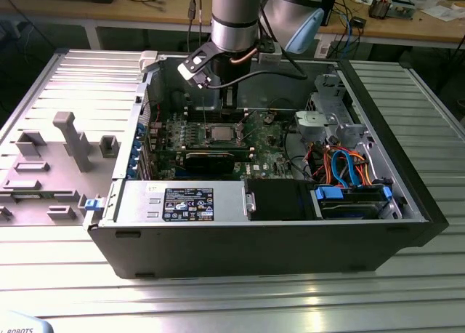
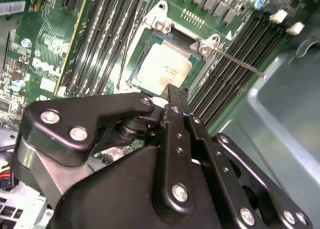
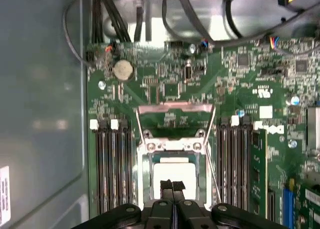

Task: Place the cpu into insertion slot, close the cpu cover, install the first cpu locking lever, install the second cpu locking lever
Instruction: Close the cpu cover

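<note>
one cpu (image 3: pixel 172 170) lies in the insertion slot (image 3: pixel 149 164), cpu cover (image 3: pixel 175 108) open.

The exterior view looks from high on the near side of an open computer case (image 1: pixel 254 238) that lies on a ribbed metal surface (image 1: pixel 218 297). It faces down and away, and stands well back, taking in the whole case and the arm (image 1: pixel 234 13) hanging over it.

Both wrist views sit very near the green motherboard (image 3: pixel 240 89) inside the case. The first wrist view faces almost straight down at the board, past the end effector (image 3: pixel 172 185). The second wrist view looks slantwise along the end effector's black body.

All three views share the insertion slot (image 1: pixel 220 133). Both wrist views also share the black memory slots (image 3: pixel 112 164) beside it.
</note>
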